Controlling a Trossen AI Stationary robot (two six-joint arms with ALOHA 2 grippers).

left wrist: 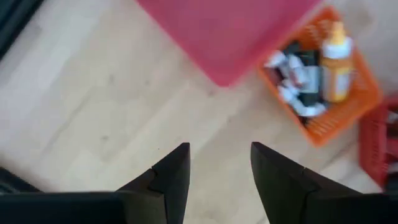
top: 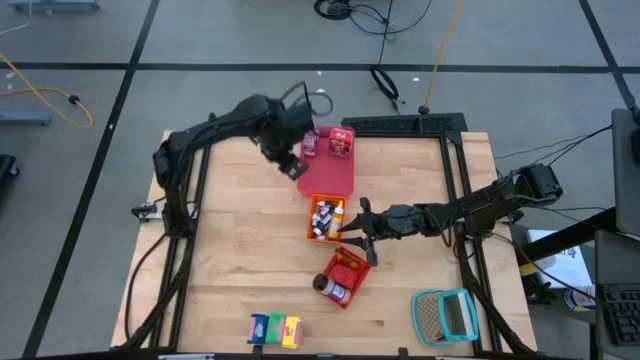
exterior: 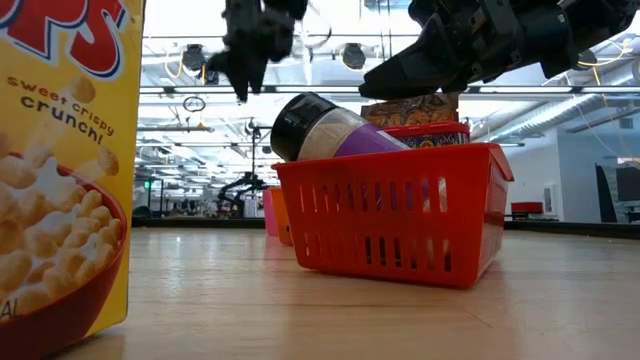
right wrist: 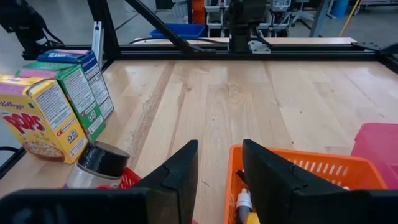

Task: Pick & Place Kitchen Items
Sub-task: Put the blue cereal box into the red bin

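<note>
My left gripper [left wrist: 217, 149] hangs open, pointing down over bare wood just left of the pink tray [top: 330, 178]. A pink carton [top: 310, 144] and a red carton [top: 342, 140] stand on the tray's far end. The orange basket [top: 325, 218] holds several tiny bottles, one of them orange [left wrist: 337, 59]. My right gripper [right wrist: 217, 146] is open and level at this basket's near right corner, nothing between its fingers. The red basket [exterior: 400, 215] holds a tilted dark-lidded jar [exterior: 320, 125] and a red container [exterior: 428, 130]. Blue, green and yellow cartons [top: 275, 328] stand at the near edge.
A teal-framed mesh item [top: 445, 315] lies at the near right corner. Black frame rails [top: 405, 125] run along the table's far and side edges. Bare wood [top: 240, 240] spreads over the left half of the table.
</note>
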